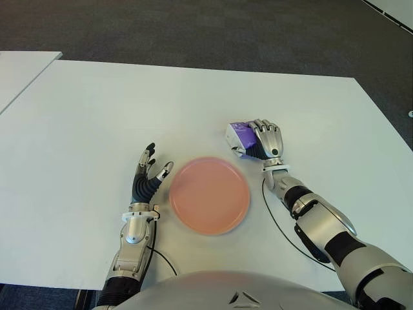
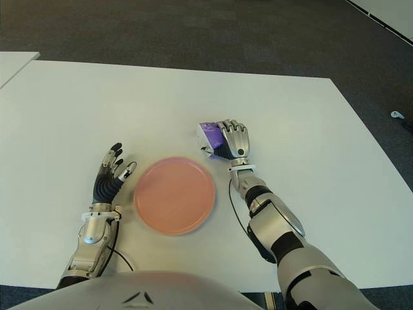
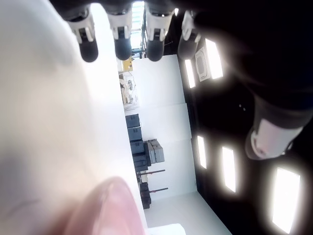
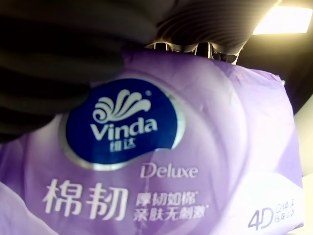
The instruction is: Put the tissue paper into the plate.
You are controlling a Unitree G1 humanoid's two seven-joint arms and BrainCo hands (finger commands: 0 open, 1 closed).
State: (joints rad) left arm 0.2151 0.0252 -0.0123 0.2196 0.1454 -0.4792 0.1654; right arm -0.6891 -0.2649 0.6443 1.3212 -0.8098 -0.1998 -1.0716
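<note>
The humanoid's silver-and-black right hand [image 1: 268,141] reaches forward, fingers curled down in a grasp, while its left hand [image 1: 147,177] lies nearer, fingers loosely spread.

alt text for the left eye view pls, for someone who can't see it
The robot's right hand is closed over a purple tissue pack on a white table, just beyond and to the right of an empty pink plate. Its left hand shows left of the plate, fingers spread, holding nothing.
</note>
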